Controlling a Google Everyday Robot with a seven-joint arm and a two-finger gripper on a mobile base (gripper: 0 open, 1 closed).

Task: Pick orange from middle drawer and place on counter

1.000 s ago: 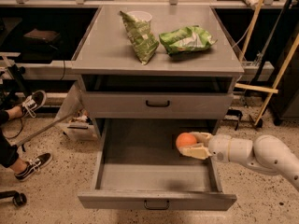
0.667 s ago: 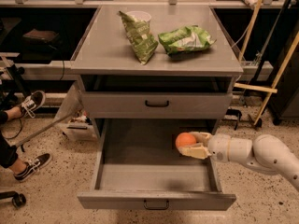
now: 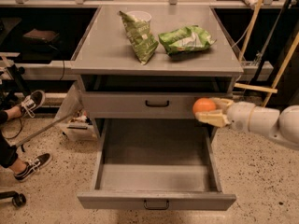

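Observation:
The orange (image 3: 203, 106) is held in my gripper (image 3: 211, 110), whose cream fingers are shut on it. It hangs in the air in front of the right end of the shut upper drawer, above the right side of the open middle drawer (image 3: 156, 171). The middle drawer is pulled far out and its grey floor shows nothing inside. The counter (image 3: 103, 50) lies above and behind the orange. My white arm comes in from the right edge.
Two green snack bags (image 3: 140, 36) (image 3: 186, 38) and a white cup (image 3: 138, 17) sit on the counter's back middle. A person's sneakered feet (image 3: 29, 104) are on the floor at left. Wooden poles (image 3: 280, 64) lean at right.
My gripper has lifted the orange up out of the middle drawer to the height of the upper drawer's front. The drawer has stayed open.

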